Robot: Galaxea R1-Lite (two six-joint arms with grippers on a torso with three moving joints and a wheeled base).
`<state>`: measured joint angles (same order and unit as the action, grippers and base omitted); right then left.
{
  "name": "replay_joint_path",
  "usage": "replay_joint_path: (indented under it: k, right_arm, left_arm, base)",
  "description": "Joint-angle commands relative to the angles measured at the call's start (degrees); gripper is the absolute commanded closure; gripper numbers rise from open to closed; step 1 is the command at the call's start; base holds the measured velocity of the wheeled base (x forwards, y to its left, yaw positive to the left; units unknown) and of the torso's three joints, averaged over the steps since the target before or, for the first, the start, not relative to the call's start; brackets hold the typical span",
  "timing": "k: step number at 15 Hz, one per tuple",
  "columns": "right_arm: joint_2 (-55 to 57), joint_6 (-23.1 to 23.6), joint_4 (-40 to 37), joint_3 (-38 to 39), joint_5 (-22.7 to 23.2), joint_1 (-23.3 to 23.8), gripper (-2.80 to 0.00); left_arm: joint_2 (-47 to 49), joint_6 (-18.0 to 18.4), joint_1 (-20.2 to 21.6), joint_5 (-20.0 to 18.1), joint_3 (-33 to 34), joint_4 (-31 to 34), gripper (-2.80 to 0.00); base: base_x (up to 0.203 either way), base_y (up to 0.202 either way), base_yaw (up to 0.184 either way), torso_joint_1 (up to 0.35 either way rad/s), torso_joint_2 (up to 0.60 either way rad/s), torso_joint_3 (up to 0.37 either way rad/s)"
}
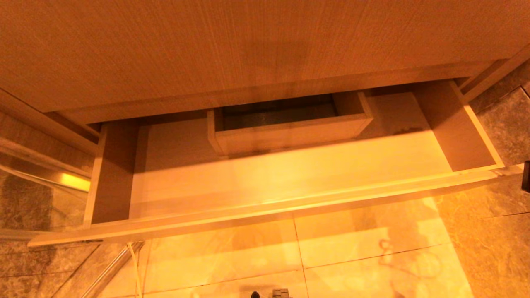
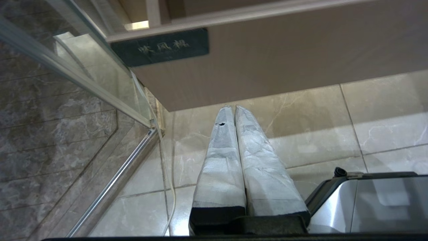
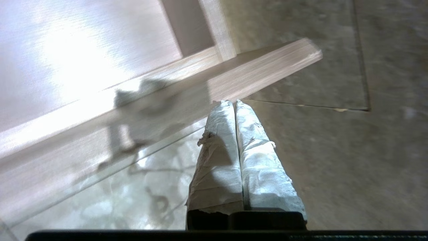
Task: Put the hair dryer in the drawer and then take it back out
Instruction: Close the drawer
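Observation:
The drawer (image 1: 269, 209) stands pulled out, light wood-grain, with a bare floor and a boxed rectangular cutout (image 1: 290, 132) at its back. No hair dryer shows in any view. My left gripper (image 2: 233, 107) hangs low over the floor tiles, shut with nothing in it, just below the drawer's flat front (image 2: 284, 57) and its dark label (image 2: 160, 47). My right gripper (image 3: 233, 102) is shut and empty too, its taped fingers (image 3: 220, 157) pressed together. It is near the right end of the drawer's front edge (image 3: 254, 72). Neither gripper shows in the head view.
A taller plain wood panel (image 1: 248, 49) rises above the drawer. A glass panel with a metal rail (image 2: 113, 184) stands to the left, with a thin white cord (image 2: 169, 187) beside it. Marble floor tiles (image 1: 364, 256) lie in front. The robot's silver base (image 2: 367, 204) sits below.

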<state>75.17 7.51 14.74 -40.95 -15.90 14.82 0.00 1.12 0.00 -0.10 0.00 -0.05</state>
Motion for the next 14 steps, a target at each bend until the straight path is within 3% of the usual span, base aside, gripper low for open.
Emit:
replay_joint_path:
  k: [1,5,8,14]
  right_arm:
    - [-0.4,1.6,-0.8,-0.1,-0.2,0.3,0.00]
    - [-3.4,2.3,-6.9,1.0,-0.1,1.1,0.00]
    - [-4.9,5.2,-6.9,3.1,-0.3,1.2,0.00]
    - [-1.3,4.4,-12.7,5.8,-0.3,1.1,0.00]
  left_arm:
    - [0.0,0.0,0.0,0.0,0.1,0.0,0.00]
    - [0.0,0.0,0.0,0.0,0.1,0.0,0.00]
    - [0.0,0.0,0.0,0.0,0.1,0.0,0.00]
    - [0.0,0.0,0.0,0.0,0.1,0.0,0.00]
  base:
    - [0.000,0.000,0.000,0.000,0.00,0.000]
    - [0.000,0.000,0.000,0.000,0.00,0.000]
    - [0.000,0.000,0.000,0.000,0.00,0.000]
    - [0.000,0.000,0.000,0.000,0.00,0.000]
